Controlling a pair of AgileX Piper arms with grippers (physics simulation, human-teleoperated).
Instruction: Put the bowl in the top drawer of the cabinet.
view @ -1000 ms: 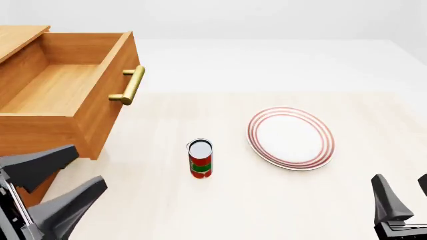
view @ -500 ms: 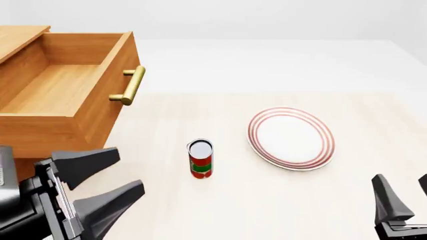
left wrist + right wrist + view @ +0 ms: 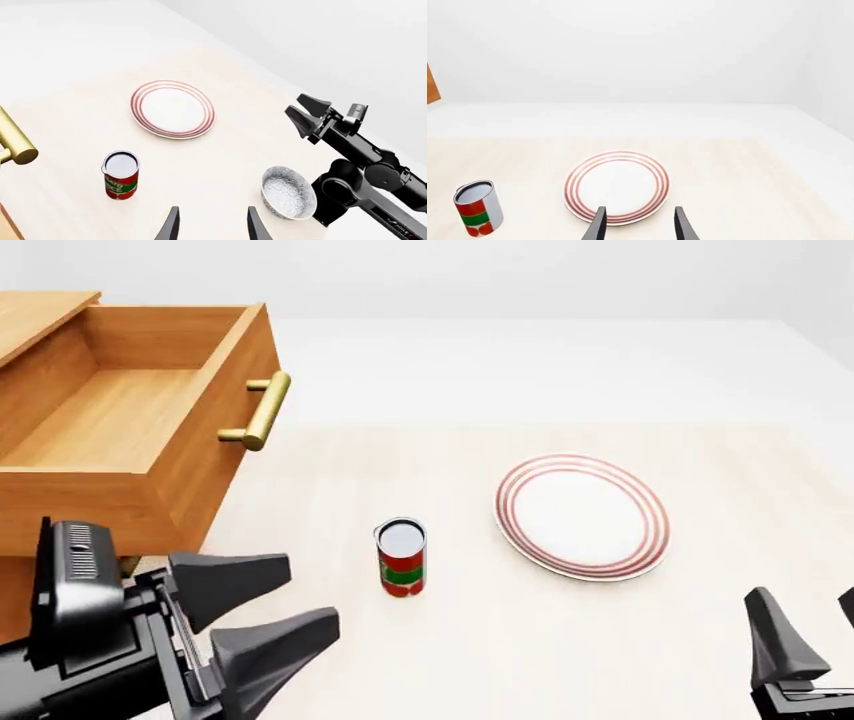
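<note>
The bowl [image 3: 288, 193], white with a dense dark speckle pattern, shows only in the left wrist view, upright on the table beside the right arm's base. The front view does not show it. The top drawer [image 3: 123, 420] of the cabinet [image 3: 38, 318] stands pulled out and empty, its brass handle [image 3: 259, 410] facing the table. My left gripper [image 3: 304, 592] is open and empty, low in front of the drawer and left of the can. My right gripper [image 3: 805, 605] is open and empty at the near right edge, nearer than the plate and to its right.
A red and green can [image 3: 400, 558] stands upright mid-table. A flat white plate with red rings [image 3: 582, 515] lies to its right. The right arm [image 3: 363, 160] crosses the left wrist view just past the bowl.
My left gripper has swung rightward from the bottom-left corner, out in front of the drawer and closer to the can. The right gripper, can and plate have not moved.
</note>
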